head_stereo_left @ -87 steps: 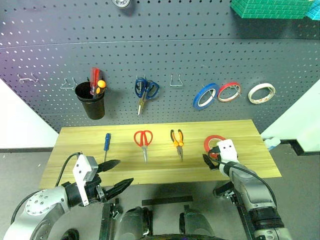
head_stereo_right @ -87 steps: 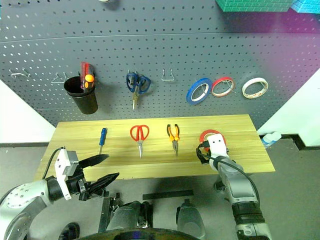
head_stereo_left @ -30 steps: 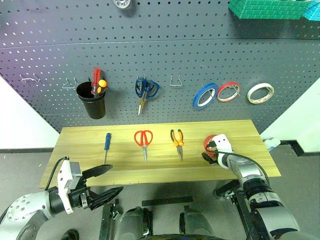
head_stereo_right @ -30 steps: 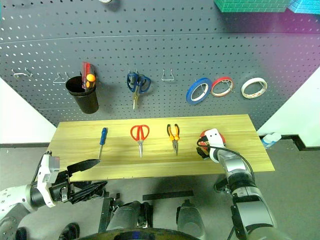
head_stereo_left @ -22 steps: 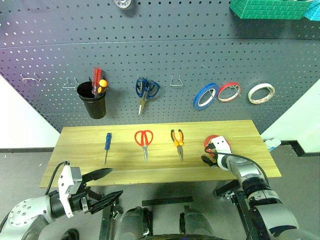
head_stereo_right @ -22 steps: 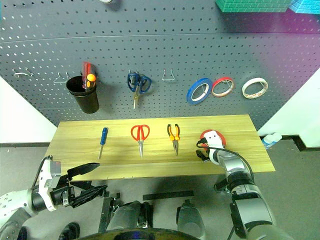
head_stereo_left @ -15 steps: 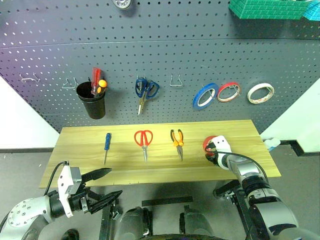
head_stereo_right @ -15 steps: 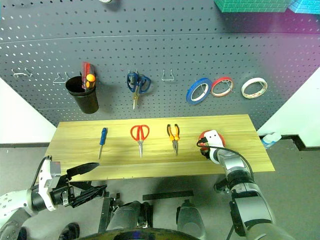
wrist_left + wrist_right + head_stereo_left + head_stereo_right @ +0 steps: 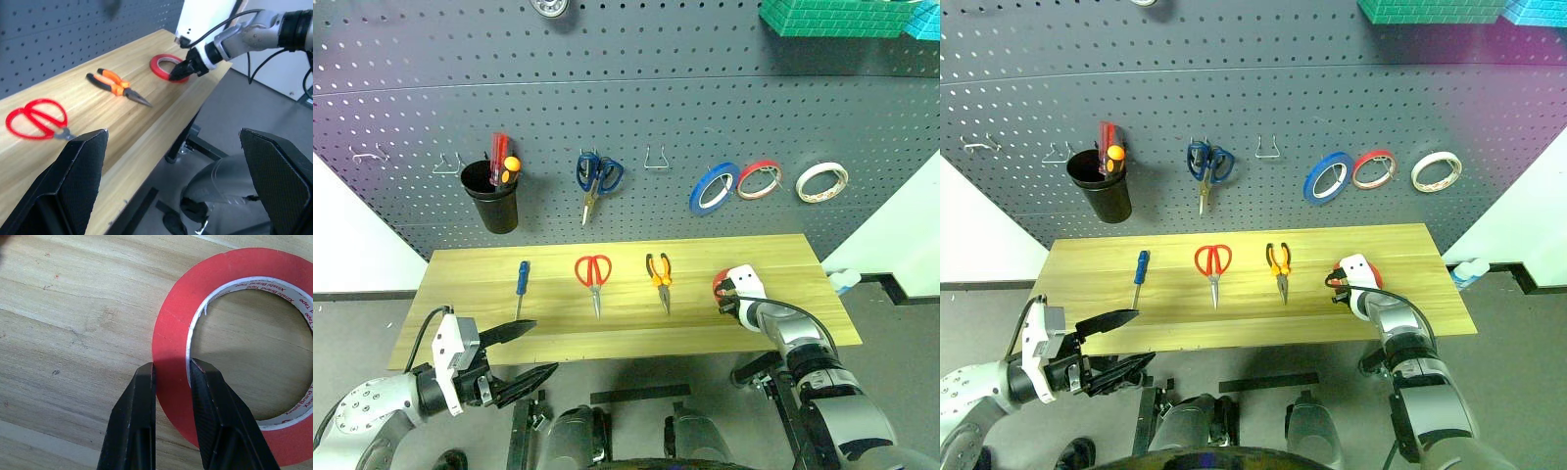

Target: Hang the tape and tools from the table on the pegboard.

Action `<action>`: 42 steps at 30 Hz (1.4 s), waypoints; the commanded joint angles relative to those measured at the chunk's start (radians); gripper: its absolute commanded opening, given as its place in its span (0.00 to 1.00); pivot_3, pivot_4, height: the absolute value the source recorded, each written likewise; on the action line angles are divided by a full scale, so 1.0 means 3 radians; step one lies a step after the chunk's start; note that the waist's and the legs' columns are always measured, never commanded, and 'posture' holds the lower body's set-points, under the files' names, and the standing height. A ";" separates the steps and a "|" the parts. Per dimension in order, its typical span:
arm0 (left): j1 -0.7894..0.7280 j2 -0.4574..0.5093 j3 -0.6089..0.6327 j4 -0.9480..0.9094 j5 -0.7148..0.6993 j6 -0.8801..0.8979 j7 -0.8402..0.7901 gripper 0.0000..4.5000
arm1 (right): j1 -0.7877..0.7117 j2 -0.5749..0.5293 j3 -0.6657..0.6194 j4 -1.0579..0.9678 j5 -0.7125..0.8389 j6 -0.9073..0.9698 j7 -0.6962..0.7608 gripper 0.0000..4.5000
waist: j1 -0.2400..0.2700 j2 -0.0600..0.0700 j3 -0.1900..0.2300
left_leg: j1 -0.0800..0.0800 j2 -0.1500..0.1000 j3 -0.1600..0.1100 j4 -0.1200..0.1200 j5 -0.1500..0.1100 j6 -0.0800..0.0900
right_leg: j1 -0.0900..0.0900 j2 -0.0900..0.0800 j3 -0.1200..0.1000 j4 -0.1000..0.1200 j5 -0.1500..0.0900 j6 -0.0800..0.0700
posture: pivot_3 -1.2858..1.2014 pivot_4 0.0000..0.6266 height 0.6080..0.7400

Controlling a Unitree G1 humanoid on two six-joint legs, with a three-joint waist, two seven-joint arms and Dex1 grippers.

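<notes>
Hovering off the counter's (image 9: 460, 269) near left edge, the left gripper (image 9: 524, 351) stands wide open and holds nothing. On the counter, from left to right, lie the blue screwdriver (image 9: 521, 287), the red scissors (image 9: 594, 276), the pliers (image 9: 660, 278) and the tape (image 9: 234, 347), each well apart from the next and all flat on the wood. The tape sits near the counter's right end, and the right gripper (image 9: 172, 377) is closed on its band there: one finger (image 9: 135, 421) presses the outer edge and the other sits inside the ring, with the tape resting on the wood. Behind the counter rises the pegboard (image 9: 705, 88). Hanging on it, left to right, are two wire hooks (image 9: 367, 153), a black cup (image 9: 490, 196) with red and orange screwdrivers (image 9: 503, 162) in it, blue scissors (image 9: 596, 178), another bare hook (image 9: 655, 159), a blue roll (image 9: 713, 187), a thin red roll (image 9: 759, 179) and a whitish roll (image 9: 823, 181). A green basket (image 9: 837, 16) sits at the pegboard's upper right.
</notes>
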 commanded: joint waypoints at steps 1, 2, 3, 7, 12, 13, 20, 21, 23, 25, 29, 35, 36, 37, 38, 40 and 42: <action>-0.0033 0.0044 0.0012 -0.0130 -0.0096 0.0068 0.0017 1.00 | 0.0064 0.0079 -0.0144 -0.0290 0.0215 -0.0040 0.0123 0.15 | 0.0000 0.0001 0.0001 | 0.0000 0.0000 0.0000 -0.0001 0.0000 0.0000 | -0.0001 0.0000 0.0000 0.0000 0.0000 0.0000 | 0.52 0.09 1.00; -0.0045 0.0050 0.0010 -0.0144 -0.0108 0.0090 0.0017 1.00 | 0.0107 0.0083 -0.0194 -0.0372 0.0275 -0.0037 0.0148 0.15 | 0.0002 0.0001 0.0001 | 0.0000 0.0000 0.0000 -0.0002 0.0000 0.0000 | -0.0001 0.0000 0.0000 0.0000 0.0000 0.0001 | 0.52 0.09 1.00; -0.0059 0.0053 0.0008 -0.0151 -0.0115 0.0106 0.0021 1.00 | 0.0147 0.0082 -0.0232 -0.0440 0.0319 -0.0024 0.0167 0.15 | 0.0003 0.0001 0.0001 | -0.0001 0.0000 0.0000 -0.0002 0.0000 0.0000 | -0.0002 0.0000 0.0000 0.0000 0.0001 0.0001 | 0.52 0.09 1.00; -0.0147 0.0058 -0.0012 -0.0160 -0.0112 0.0147 0.0041 1.00 | 0.0307 0.0049 -0.0418 -0.0696 0.0510 -0.0008 0.0193 0.15 | 0.0011 0.0002 0.0000 | -0.0003 -0.0002 0.0001 -0.0001 0.0000 0.0000 | -0.0002 -0.0001 0.0000 -0.0001 0.0002 0.0004 | 0.52 0.08 1.00; -0.0240 0.0065 -0.0042 -0.0153 -0.0118 0.0191 0.0055 1.00 | 0.0565 0.0075 -0.0771 -0.1138 0.0859 0.0051 0.0189 0.15 | 0.0004 0.0003 -0.0001 | -0.0003 -0.0002 0.0001 -0.0001 0.0000 0.0000 | -0.0003 0.0000 0.0000 -0.0001 0.0005 0.0009 | 0.51 0.06 1.00; -0.0254 0.0068 -0.0044 -0.0146 -0.0113 0.0188 0.0051 1.00 | 0.0638 0.0100 -0.0824 -0.1266 0.0930 0.0036 0.0206 0.15 | 0.0002 0.0005 -0.0002 | -0.0004 -0.0002 0.0001 -0.0002 0.0000 0.0000 | -0.0003 0.0000 0.0000 -0.0001 0.0005 0.0010 | 0.51 0.05 1.00; -0.0485 0.0065 -0.0132 -0.0048 -0.0074 0.0204 0.0064 1.00 | 0.1136 0.0213 -0.0933 -0.2006 0.1224 0.0111 0.0229 0.15 | 0.0001 0.0017 -0.0033 | -0.0004 -0.0001 0.0003 -0.0002 0.0001 -0.0001 | -0.0003 0.0003 -0.0001 0.0000 0.0006 0.0012 | 0.50 0.02 1.00; -0.0523 0.0061 -0.0151 -0.0041 -0.0072 0.0212 0.0071 1.00 | 0.1191 0.0230 -0.0961 -0.2100 0.1283 0.0132 0.0225 0.15 | -0.0003 0.0019 -0.0041 | -0.0004 -0.0001 0.0004 -0.0002 0.0001 -0.0001 | -0.0003 0.0003 -0.0001 0.0000 0.0006 0.0012 | 0.49 0.01 1.00; -0.0594 0.0067 -0.0166 -0.0023 -0.0092 0.0232 0.0067 1.00 | 0.1312 0.0265 -0.1006 -0.2315 0.1399 0.0118 0.0250 0.15 | -0.0003 0.0022 -0.0047 | -0.0004 -0.0001 0.0005 -0.0001 0.0001 0.0000 | -0.0003 0.0004 -0.0001 0.0001 0.0006 0.0013 | 0.49 0.00 1.00; -0.0656 0.0082 -0.0174 0.0010 -0.0122 0.0255 0.0046 1.00 | 0.1373 0.0292 -0.1070 -0.2428 0.1516 0.0096 0.0264 0.15 | -0.0009 0.0022 -0.0062 | -0.0004 -0.0001 0.0006 0.0001 0.0001 0.0000 | -0.0003 0.0005 -0.0001 0.0002 0.0006 0.0013 | 0.49 0.00 1.00; -0.0758 0.0115 -0.0161 0.0079 -0.0205 0.0322 -0.0038 1.00 | 0.1443 0.0317 -0.1142 -0.2544 0.1633 -0.0041 0.0325 0.15 | -0.0033 0.0018 -0.0086 | -0.0003 0.0000 0.0006 0.0004 0.0001 0.0000 | -0.0003 0.0008 0.0000 0.0006 0.0006 0.0013 | 0.48 0.00 1.00; -0.0841 0.0150 -0.0120 0.0170 -0.0294 0.0370 -0.0115 1.00 | 0.1471 0.0357 -0.1211 -0.2652 0.1770 -0.0267 0.0405 0.15 | -0.0088 0.0019 -0.0106 | -0.0002 0.0001 0.0006 0.0006 0.0001 0.0000 | 0.0000 0.0009 0.0000 0.0008 0.0006 0.0014 | 0.48 0.00 1.00; -0.0847 0.0144 -0.0121 0.0179 -0.0294 0.0366 -0.0114 1.00 | 0.1469 0.0355 -0.1213 -0.2649 0.1762 -0.0320 0.0406 0.15 | -0.0090 0.0019 -0.0109 | -0.0001 0.0001 0.0006 0.0007 0.0001 0.0001 | 0.0000 0.0009 0.0000 0.0008 0.0006 0.0014 | 0.48 0.00 1.00; -0.0847 0.0135 -0.0122 0.0181 -0.0305 0.0367 -0.0115 1.00 | 0.1455 0.0353 -0.1223 -0.2647 0.1791 -0.0346 0.0425 0.15 | -0.0090 0.0019 -0.0110 | -0.0001 0.0001 0.0007 0.0007 0.0001 0.0001 | 0.0000 0.0009 0.0001 0.0008 0.0006 0.0014 | 0.48 0.00 1.00; -0.0845 0.0128 -0.0121 0.0175 -0.0326 0.0375 -0.0113 1.00 | 0.1441 0.0343 -0.1227 -0.2641 0.1794 -0.0383 0.0434 0.15 | -0.0088 0.0019 -0.0110 | 0.0000 0.0001 0.0007 0.0007 0.0001 0.0001 | 0.0001 0.0009 0.0001 0.0009 0.0006 0.0014 | 0.48 0.00 1.00; -0.0838 0.0123 -0.0092 0.0146 -0.0417 0.0416 -0.0113 1.00 | 0.1364 0.0346 -0.1303 -0.2623 0.1903 -0.0397 0.0423 0.15 | -0.0085 0.0021 -0.0112 | 0.0000 0.0001 0.0007 0.0007 0.0002 0.0001 | 0.0000 0.0009 0.0001 0.0009 0.0006 0.0014 | 0.48 0.00 1.00; -0.0831 0.0122 -0.0051 0.0137 -0.0481 0.0445 -0.0105 1.00 | 0.1278 0.0328 -0.1359 -0.2549 0.1962 -0.0404 0.0416 0.15 | -0.0086 0.0021 -0.0112 | 0.0000 0.0001 0.0007 0.0008 0.0002 0.0001 | 0.0001 0.0009 0.0002 0.0012 0.0006 0.0014 | 0.48 0.00 1.00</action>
